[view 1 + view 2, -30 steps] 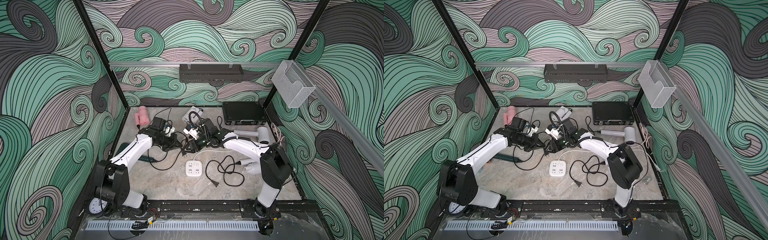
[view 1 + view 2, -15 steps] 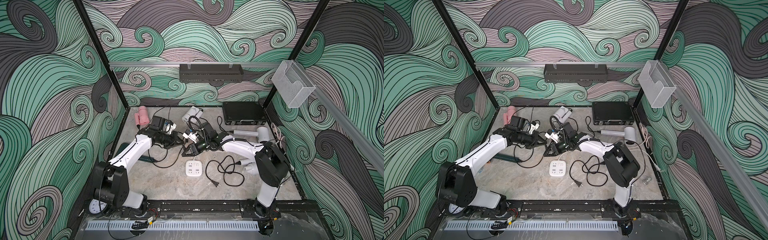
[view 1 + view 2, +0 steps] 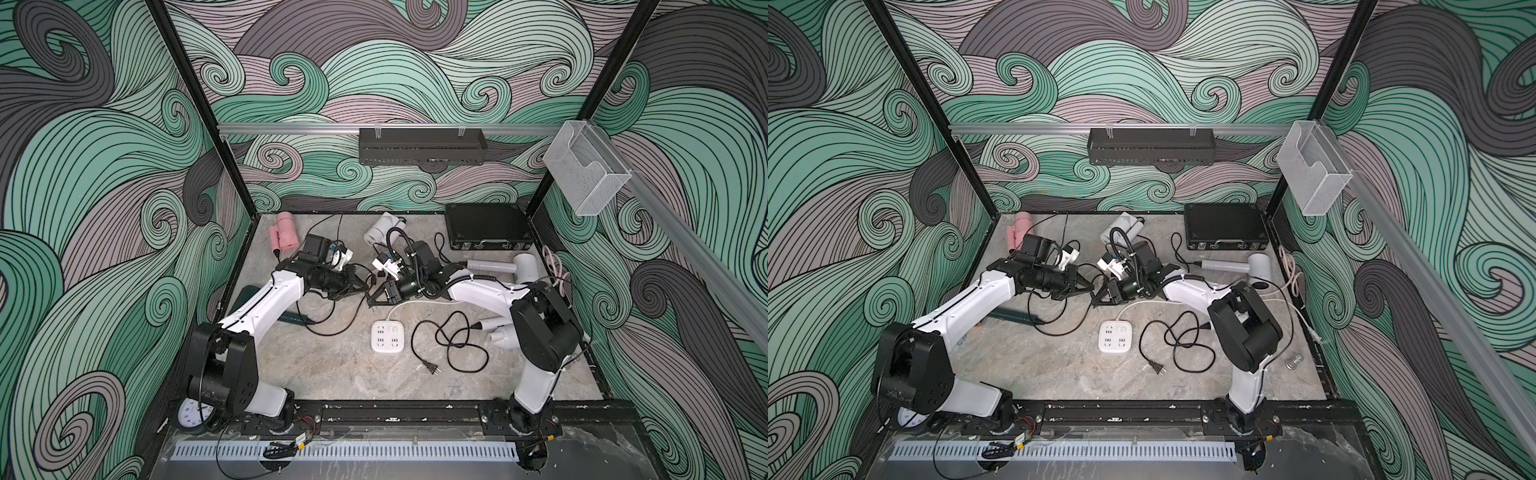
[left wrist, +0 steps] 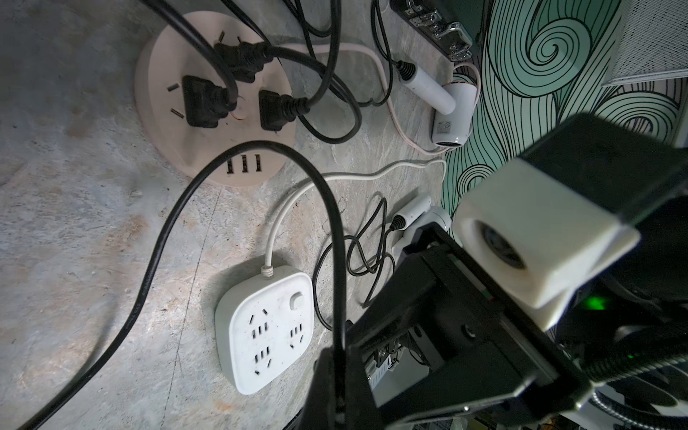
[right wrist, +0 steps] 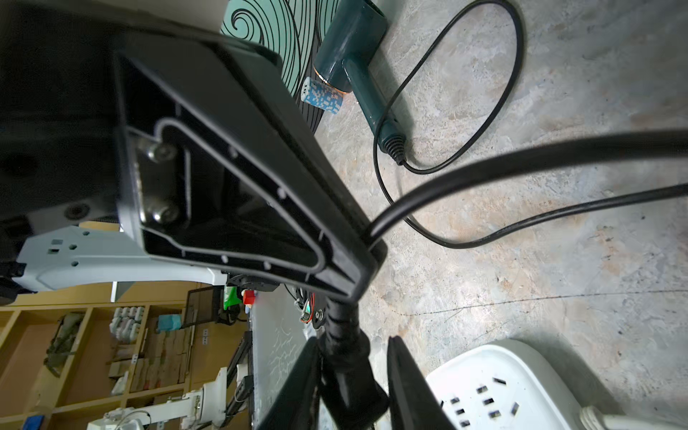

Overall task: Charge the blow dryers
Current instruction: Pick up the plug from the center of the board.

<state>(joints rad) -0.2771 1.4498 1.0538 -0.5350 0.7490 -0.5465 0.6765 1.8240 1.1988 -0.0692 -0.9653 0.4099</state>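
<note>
Plug [image 5: 350, 387] between right gripper's closing jaws, facing left gripper [image 3: 364, 286].

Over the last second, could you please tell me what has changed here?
The right gripper has narrowed its jaws around the black plug; whether it grips yet is unclear. The left gripper stays shut on the cord just behind the plug. Both grippers barely shifted place, and nothing else on the table moved.

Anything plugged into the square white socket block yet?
No: all slots of the square white socket block show empty in the left wrist view.
</note>
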